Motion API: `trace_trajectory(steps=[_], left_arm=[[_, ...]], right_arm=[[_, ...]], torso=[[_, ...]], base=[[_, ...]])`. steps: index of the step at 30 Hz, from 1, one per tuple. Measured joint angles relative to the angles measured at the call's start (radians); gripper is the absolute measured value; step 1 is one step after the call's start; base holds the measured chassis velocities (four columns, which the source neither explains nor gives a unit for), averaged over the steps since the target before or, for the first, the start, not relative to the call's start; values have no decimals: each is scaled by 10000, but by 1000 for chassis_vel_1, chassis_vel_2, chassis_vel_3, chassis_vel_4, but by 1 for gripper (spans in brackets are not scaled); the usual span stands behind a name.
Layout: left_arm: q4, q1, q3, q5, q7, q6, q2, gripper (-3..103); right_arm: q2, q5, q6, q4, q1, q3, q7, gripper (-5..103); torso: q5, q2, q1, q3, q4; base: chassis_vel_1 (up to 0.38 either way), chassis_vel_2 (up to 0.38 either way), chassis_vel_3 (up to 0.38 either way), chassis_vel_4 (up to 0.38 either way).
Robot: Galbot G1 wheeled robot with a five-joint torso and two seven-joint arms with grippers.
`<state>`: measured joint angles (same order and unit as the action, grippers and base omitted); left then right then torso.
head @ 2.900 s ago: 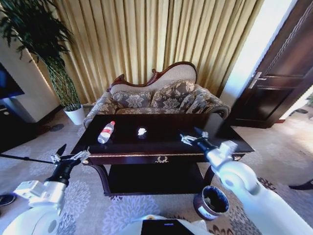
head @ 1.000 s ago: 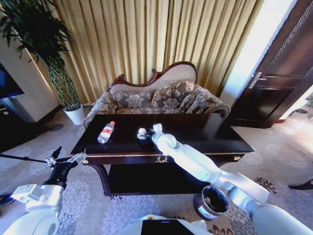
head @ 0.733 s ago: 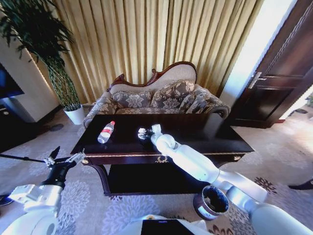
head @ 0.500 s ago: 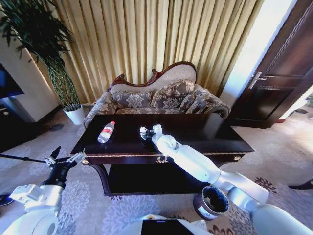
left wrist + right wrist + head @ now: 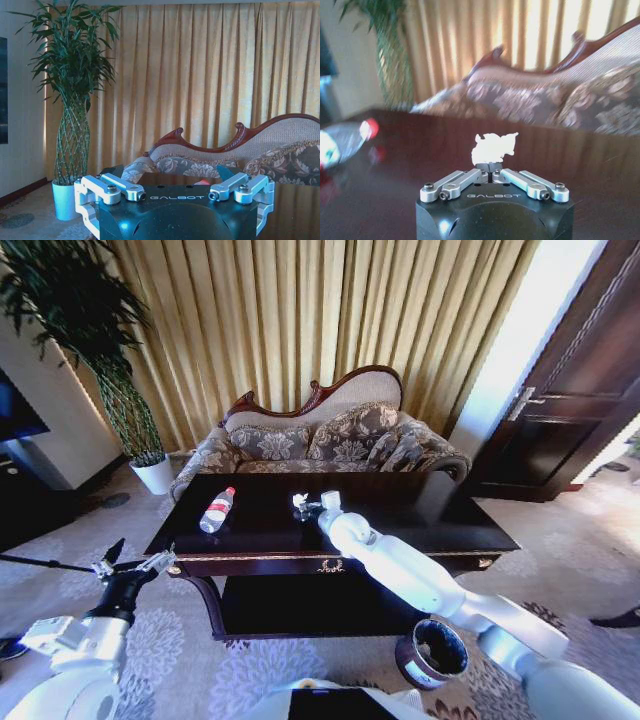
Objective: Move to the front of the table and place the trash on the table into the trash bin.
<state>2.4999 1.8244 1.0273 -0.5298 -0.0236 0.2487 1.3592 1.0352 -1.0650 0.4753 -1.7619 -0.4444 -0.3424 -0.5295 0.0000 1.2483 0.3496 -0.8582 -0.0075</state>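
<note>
A crumpled white piece of trash (image 5: 494, 146) is pinched between my right gripper's (image 5: 491, 172) shut fingers, held just above the dark glossy table (image 5: 420, 505). In the head view that gripper (image 5: 308, 506) reaches over the table's middle with the white piece (image 5: 298, 501) at its tip. A clear bottle (image 5: 217, 510) with a red cap lies on the table's left part; it is blurred in the right wrist view (image 5: 337, 142). The round dark trash bin (image 5: 433, 652) stands on the carpet below the table's right end. My left gripper (image 5: 135, 565) hangs open off the table's left front corner, also seen up close (image 5: 175, 192).
A floral sofa (image 5: 330, 435) stands right behind the table, before gold curtains. A tall plant in a white pot (image 5: 155, 475) is at the back left, a dark door (image 5: 570, 410) at the right. Patterned carpet lies around the table and bin.
My right arm swung from the table's right side to the white piece at the middle, shut on it and drew it slightly up and to the right. The left arm barely moved.
</note>
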Motion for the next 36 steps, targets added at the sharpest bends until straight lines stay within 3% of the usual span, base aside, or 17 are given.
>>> trace_trajectory(steps=[4, 9, 10, 13, 15, 17, 18, 22, 24, 27, 36], left_arm=[[0, -33, 0, -65, 0, 14, -5, 100], [1, -81, -17, -87, -9, 2, 227, 100], [1, -81, -17, -87, -9, 2, 227, 100], [1, -47, 146, -157, 17, -115, 310, 100], [1, -32, 232, -242, 35, -141, 302, 100], [1, -27, 383, -394, 153, -154, 252, 100], [1, -27, 383, -394, 153, -154, 252, 100], [1, -81, 587, -592, 407, -155, 137, 100], [1, -99, 654, -687, 437, -129, 93, 100], [2, -346, 830, -866, 558, 224, 8, 100], [2, -407, 781, -847, 564, 398, -63, 100]], right_arm=[[-301, 18, -187, -407, -307, 540, -56, 0], [-1464, 576, -1063, -1802, -2797, 3097, 46, 0], [-1464, 576, -1063, -1802, -2797, 3097, 46, 0], [-2013, 1079, -1742, -2618, -4703, 4800, 319, 0], [-2076, 1312, -2009, -2879, -5327, 5363, 410, 0], [-2000, 1935, -2360, -3502, -6943, 6634, 960, 0], [-2000, 1935, -2360, -3502, -6943, 6634, 960, 0], [-1544, 3544, -2706, -4510, -9304, 8604, 2166, 0], [-1423, 3777, -2717, -4777, -9802, 8951, 2322, 0], [-727, 4792, -2775, -6093, -11976, 10239, 2679, 0], [-289, 5156, -2777, -6575, -12376, 10280, 2585, 0]], torso=[[0, 0, 0, 0, -1], [3, 0, 0, 0, 0], [3, 0, 0, 0, 0], [2, 0, -1, 1, -4], [2, 1, -1, 2, -2], [3, 2, -1, 1, -3], [3, 2, -1, 1, -3], [1, 1, -1, 2, 3], [1, 2, -1, 1, 3], [-3, 2, -3, 3, -3], [-1, 0, -1, 0, 2]], base=[[0, 0, 0, 0], [0, 0, 0, 0], [0, 0, 0, 0], [0, 0, 0, 0], [0, 0, 0, 0], [0, 0, 0, 0], [0, 0, 0, 0], [0, 0, 0, 0], [0, 0, 0, 0], [0, 0, 0, 0], [0, 0, 0, 0]])
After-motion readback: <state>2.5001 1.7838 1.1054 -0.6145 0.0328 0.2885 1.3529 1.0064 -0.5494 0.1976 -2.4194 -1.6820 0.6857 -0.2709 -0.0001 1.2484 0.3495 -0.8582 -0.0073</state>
